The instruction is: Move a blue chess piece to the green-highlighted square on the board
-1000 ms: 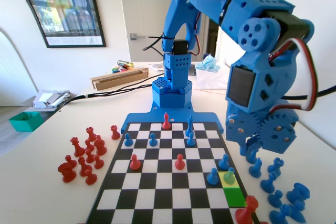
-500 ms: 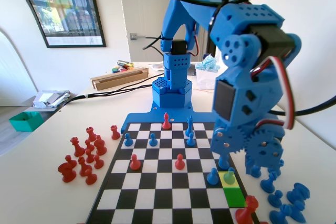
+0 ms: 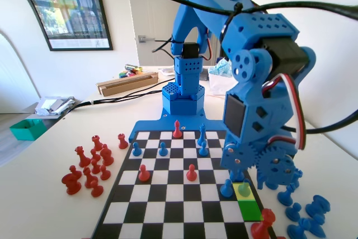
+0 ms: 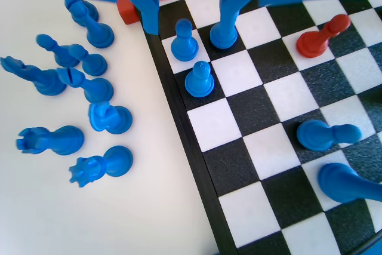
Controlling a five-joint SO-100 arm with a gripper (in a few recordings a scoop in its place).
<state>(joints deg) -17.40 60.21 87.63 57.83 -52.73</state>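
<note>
The board (image 3: 168,212) carries a green-highlighted square (image 3: 250,210) near its right front corner. A pale yellow square lies just behind it. A blue chess piece, a pawn (image 3: 244,187), stands on the yellow square. My gripper (image 3: 249,177) hangs low over this spot. Seen from the wrist, that pawn (image 4: 184,41) stands between the two jaws of the open gripper (image 4: 191,22), touching neither. A second blue pawn (image 4: 199,79) stands one square nearer the arm. A third (image 4: 224,35) sits under the right jaw.
Several loose blue pieces (image 3: 305,216) lie off the board's right edge, and the wrist view has them (image 4: 89,88) on the left. Red pieces (image 3: 89,166) cluster off the left edge. A red piece (image 3: 263,225) stands at the near right corner. Red pawns (image 3: 191,172) occupy mid-board.
The gripper has swung left from beside the board and come down over the pawns at the board's right edge. No piece has moved.
</note>
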